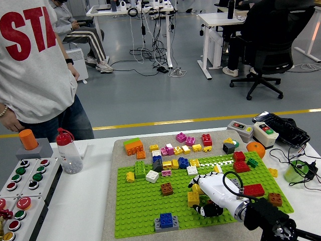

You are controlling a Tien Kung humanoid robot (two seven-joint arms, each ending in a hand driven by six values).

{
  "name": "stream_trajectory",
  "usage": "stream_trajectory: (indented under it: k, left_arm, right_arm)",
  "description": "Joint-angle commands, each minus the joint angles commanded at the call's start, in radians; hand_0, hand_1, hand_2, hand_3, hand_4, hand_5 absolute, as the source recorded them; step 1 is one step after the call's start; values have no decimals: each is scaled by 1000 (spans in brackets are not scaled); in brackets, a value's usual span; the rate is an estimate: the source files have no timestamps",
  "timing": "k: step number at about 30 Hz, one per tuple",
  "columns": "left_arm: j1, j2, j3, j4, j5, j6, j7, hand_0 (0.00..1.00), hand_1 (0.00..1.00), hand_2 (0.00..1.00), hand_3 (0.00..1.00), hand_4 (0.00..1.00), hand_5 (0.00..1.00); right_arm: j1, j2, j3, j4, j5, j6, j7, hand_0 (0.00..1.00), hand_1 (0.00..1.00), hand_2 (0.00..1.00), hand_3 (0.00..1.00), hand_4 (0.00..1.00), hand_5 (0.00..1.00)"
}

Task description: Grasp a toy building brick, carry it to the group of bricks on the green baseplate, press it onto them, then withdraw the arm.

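- The right hand [209, 193] rests on the green baseplate [140, 211], fingers curled around a yellow brick [194, 197].
- A person [35, 65] stands at the table's far left.

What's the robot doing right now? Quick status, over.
Right hand curled on yellow toy brick on green baseplate. Left hand unseen. Brown brick nearby, not blocking.

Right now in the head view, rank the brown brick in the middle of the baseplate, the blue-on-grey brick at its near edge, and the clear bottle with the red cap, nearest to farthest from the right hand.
1. Brown brick, just left of the right hand.
2. Blue-on-grey brick, near-left of it.
3. Clear bottle, far left, off the baseplate.
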Motion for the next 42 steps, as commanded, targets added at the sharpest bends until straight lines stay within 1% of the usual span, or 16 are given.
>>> stream_trajectory:
  k: [8, 22, 23, 28, 29, 40, 41, 42]
  left_arm:
    - [-5, 1, 0, 0, -2, 1, -1, 660, 684, 676, 578, 295, 998]
    - [-9, 2, 2, 0, -2, 1, -1, 660, 685, 676, 579, 295, 998]
    - [-9, 2, 2, 0, -2, 1, -1, 660, 683, 675, 579, 296, 998]
    - [-9, 2, 1, 0, -1, 1, -2, 660, 683, 675, 579, 296, 998]
    - [-9, 2, 1, 0, -1, 1, -2, 660, 684, 675, 579, 296, 998]
    - [-11, 1, 2, 0, -2, 1, -2, 660, 685, 675, 579, 295, 998]
    - [-11, 1, 2, 0, -2, 1, -1, 660, 685, 676, 579, 295, 998]
    - [-11, 1, 3, 0, -1, 1, -1, 660, 685, 676, 579, 295, 998]
  right_arm:
    - [15, 15, -1, -35, 1, 8, -7, 810, 796, 824, 723, 750, 310]
    - [28, 19, -26, -60, 10, 22, -12, 805, 795, 820, 717, 750, 317]
    - [29, 20, -27, -61, 11, 22, -12, 802, 790, 813, 699, 743, 326]
    - [30, 21, -31, -68, 5, 11, -3, 802, 790, 813, 699, 743, 326]
    - [30, 22, -31, -70, 4, 8, -2, 779, 782, 793, 657, 717, 343]
    - [27, 22, -34, -79, -6, -20, 14, 764, 779, 782, 644, 705, 344]
    - [27, 22, -34, -79, -7, -21, 16, 729, 762, 766, 606, 675, 325]
    - [27, 22, -35, -80, -8, -20, 16, 729, 762, 766, 606, 675, 325]
